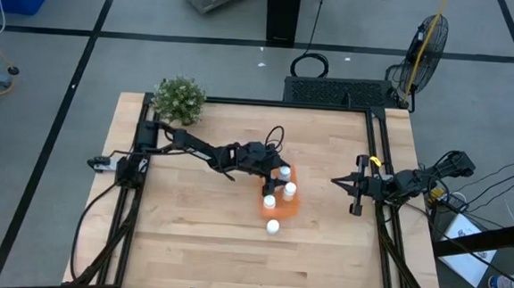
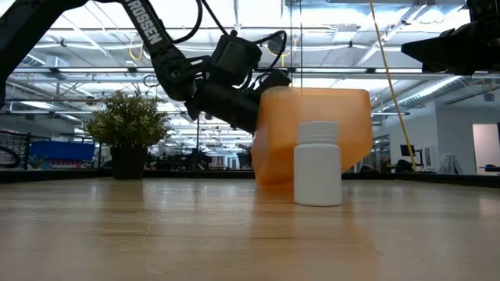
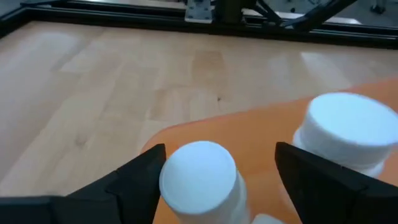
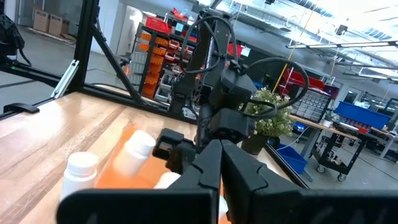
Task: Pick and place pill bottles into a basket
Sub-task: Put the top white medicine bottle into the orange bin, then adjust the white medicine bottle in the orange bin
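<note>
Standing between end effector [image 3: 217,180] fingers: bottle [image 3: 200,174]

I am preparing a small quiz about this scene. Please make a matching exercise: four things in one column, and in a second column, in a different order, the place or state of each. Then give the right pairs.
Things:
1. left gripper
2. right gripper
3. potted plant
4. lone pill bottle

Places or states:
A. standing on the bare wood, just outside the orange basket
B. at the far left corner of the table
C. over the basket, fingers spread on either side of a bottle cap
D. shut, waiting at the table's right edge

Pairs: 1-C, 2-D, 3-B, 4-A
</note>
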Controlling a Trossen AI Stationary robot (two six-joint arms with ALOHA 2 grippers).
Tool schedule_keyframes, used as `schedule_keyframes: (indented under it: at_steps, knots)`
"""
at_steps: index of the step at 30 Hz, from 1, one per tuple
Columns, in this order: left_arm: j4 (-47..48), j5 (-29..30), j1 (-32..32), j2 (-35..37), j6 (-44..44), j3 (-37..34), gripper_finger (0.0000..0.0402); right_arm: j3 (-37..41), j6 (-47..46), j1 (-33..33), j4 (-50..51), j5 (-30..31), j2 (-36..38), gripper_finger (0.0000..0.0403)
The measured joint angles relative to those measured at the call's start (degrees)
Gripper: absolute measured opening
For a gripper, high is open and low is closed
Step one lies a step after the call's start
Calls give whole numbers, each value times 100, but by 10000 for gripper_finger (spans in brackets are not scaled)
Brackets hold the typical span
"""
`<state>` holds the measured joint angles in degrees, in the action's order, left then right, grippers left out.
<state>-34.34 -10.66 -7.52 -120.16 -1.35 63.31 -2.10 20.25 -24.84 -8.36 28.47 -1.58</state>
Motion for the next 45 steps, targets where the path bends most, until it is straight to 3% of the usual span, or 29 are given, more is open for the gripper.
schedule_keyframes:
  at_steps: [11,22,26,31,35,41,45]
  knots:
    - [-296,50,329,0,56,-4,248,-1,-2,-2,2,0,0,4]
    - [-218,72,366,153,84,-9,247,-1,0,-1,2,0,0,4]
    - [417,53,440,886,145,-9,248,-1,-2,0,0,0,2,4]
    - [2462,247,724,2268,567,-118,235,-1,-1,0,-3,0,1,4]
    - [3083,777,926,3235,842,-602,170,0,-1,-1,-7,0,1,4]
    - [3365,1227,764,4645,851,-1495,17,-1,0,0,0,0,2,4]
    - [3309,1227,523,5497,752,-2010,24,0,0,-1,0,0,2,4]
